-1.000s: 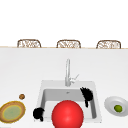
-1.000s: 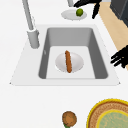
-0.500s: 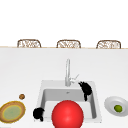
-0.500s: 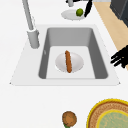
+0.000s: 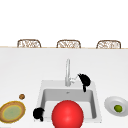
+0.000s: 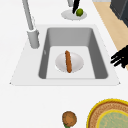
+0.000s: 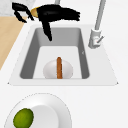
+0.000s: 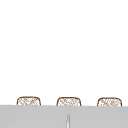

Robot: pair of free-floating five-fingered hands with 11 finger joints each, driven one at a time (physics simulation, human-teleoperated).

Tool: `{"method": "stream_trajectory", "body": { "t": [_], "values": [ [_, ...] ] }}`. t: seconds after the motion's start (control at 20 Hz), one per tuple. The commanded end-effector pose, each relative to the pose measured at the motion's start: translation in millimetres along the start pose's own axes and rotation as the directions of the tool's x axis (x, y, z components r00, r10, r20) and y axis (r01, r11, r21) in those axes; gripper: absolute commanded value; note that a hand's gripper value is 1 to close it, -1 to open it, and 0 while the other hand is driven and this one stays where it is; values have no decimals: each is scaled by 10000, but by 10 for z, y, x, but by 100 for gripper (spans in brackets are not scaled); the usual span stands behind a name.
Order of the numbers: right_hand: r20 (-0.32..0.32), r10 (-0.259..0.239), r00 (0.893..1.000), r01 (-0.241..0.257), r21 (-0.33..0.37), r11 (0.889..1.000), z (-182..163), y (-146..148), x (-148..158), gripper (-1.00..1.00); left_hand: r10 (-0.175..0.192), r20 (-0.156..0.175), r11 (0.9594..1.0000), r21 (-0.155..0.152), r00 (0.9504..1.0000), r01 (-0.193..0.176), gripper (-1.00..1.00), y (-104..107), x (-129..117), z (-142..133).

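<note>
Faucet at the back rim of the sink, its small lever jutting from the base toward the right hand. That hand hangs just beside the lever, not clearly touching it. Its fingers are loosely stretched, with one pointing down over the basin. The left hand floats at the sink's front left corner, fingers spread and holding nothing.

The lever looks like rigid, smooth metal, likely slippery, so it is best taken at its free tip with a light push.

The front view puts a red ball across the basin. The left side view instead shows a sausage lying on a pale plate on the sink floor. In the right side view the lever angles outward, apart from the fingers. A lime sits in a dish on the tabletop.
</note>
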Motion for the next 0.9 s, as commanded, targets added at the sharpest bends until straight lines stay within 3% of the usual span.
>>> {"method": "stream_trajectory", "body": {
  "t": [0.0,0.2,0.45,0.7,0.85],
  "values": [
    [-172,133,9998,-131,99,9999,-307,-26,27,-100,0,0,10000,0,10000,0,0,0,0,0],
    [-299,54,9995,-19,1155,9933,-464,-21,69,-100,0,0,10000,0,10000,0,0,0,0,0],
    [-357,-28,9994,98,1976,9802,-683,-75,100,-100,0,0,10000,0,10000,0,0,0,0,0],
    [-453,-270,9986,397,3062,9511,-896,-162,124,-100,0,0,10000,0,10000,0,0,0,0,0],
    [-474,-376,9982,525,3698,9276,-1038,-207,131,-100,0,0,10000,0,10000,0,0,0,0,0]
  ]
}}
